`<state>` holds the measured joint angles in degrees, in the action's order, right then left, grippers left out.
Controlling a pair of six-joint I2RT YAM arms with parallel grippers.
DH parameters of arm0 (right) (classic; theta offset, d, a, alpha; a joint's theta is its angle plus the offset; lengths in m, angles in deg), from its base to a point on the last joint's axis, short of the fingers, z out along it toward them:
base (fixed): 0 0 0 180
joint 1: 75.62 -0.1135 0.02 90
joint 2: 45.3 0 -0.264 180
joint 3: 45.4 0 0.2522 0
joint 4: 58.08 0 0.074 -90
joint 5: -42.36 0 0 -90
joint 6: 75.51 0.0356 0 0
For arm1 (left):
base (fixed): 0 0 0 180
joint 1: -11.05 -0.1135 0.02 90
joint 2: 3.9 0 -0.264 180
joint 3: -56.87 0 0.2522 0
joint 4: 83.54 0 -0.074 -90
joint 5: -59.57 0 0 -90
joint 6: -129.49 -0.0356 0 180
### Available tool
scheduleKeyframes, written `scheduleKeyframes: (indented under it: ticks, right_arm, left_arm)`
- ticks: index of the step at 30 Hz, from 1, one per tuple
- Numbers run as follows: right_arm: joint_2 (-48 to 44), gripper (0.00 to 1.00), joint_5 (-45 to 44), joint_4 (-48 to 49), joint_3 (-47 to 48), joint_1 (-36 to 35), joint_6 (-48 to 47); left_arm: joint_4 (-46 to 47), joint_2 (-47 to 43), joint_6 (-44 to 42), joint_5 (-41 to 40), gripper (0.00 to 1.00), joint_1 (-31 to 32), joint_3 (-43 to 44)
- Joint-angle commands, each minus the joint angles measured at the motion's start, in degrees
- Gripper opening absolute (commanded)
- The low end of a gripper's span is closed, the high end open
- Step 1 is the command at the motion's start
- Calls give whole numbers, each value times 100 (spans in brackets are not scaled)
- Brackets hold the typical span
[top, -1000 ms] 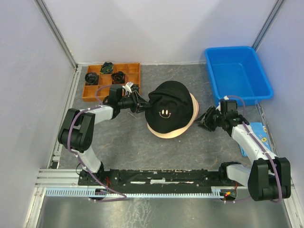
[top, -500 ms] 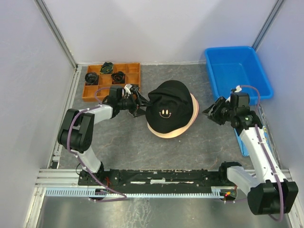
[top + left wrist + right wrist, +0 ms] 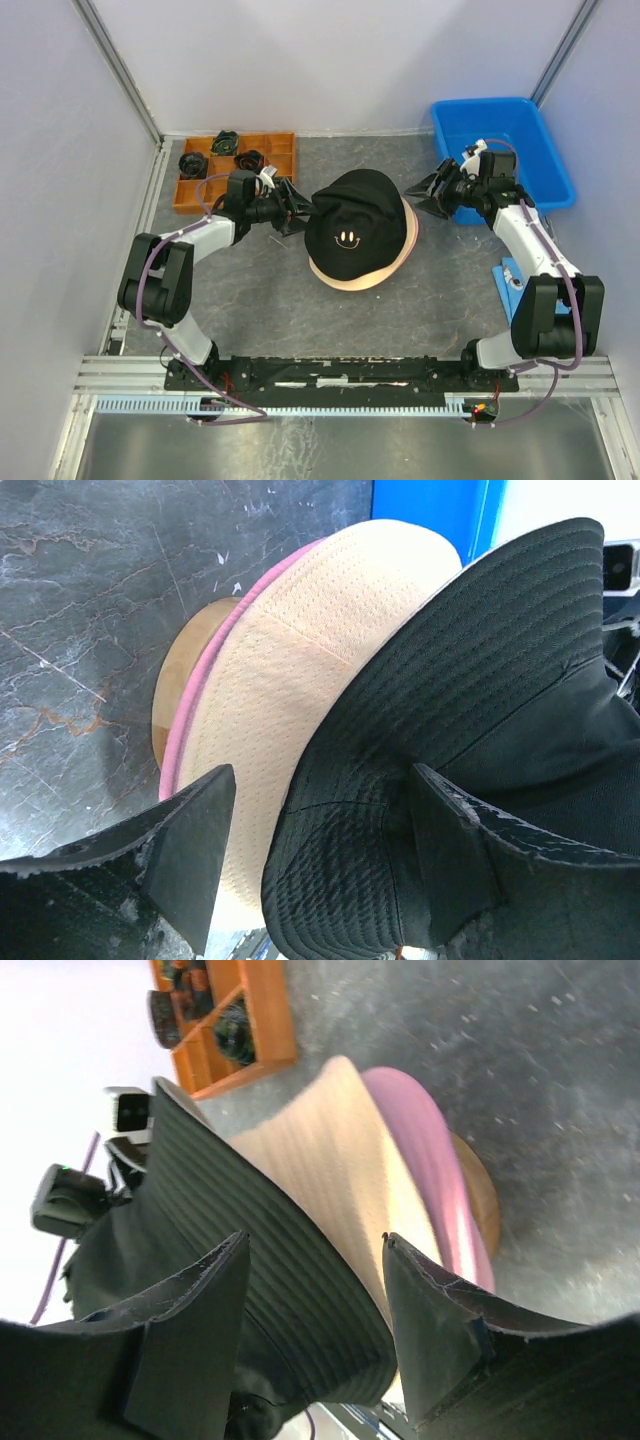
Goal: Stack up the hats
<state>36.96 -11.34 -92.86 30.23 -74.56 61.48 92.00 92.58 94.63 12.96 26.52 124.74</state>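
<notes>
1. Black hat (image 3: 355,215) with the smiley sits topmost on the stack at the middle of the table (image 3: 270,300). Beneath it are the beige hat (image 3: 352,282) and a pink hat (image 3: 195,715), all on the wooden stand (image 3: 185,680).
2. Both hands flank the stack: it lies right of the left hand (image 3: 300,212) and left of the right hand (image 3: 425,190).
3. Left hand is nearer, held level, fingers spread and released, the black brim's edge lying between them unpinched.
4. Right hand hangs just off the brim's far-right side, beside the blue bin (image 3: 500,140). It points at the stack, fingers apart, grasping nothing.
</notes>
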Motion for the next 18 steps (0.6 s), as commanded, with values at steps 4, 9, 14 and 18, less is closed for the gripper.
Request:
scheduleKeyframes:
  ticks: [4, 9, 14, 18]
  right_arm:
    - [453, 65, 1585, 2278, 183, 258, 933]
    - [802, 69, 1926, 2533, 185, 303, 936]
    - [1104, 70, 2107, 2816, 158, 292, 952]
    - [1299, 70, 2234, 3280, 176, 203, 1250]
  left_arm:
    - [204, -125, 71, -93, 61, 41, 199]
    - [256, -46, 126, -118, 47, 126, 247]
    - [252, 48, 161, -128, 44, 200, 338]
    - [256, 124, 183, -130, 41, 251, 421]
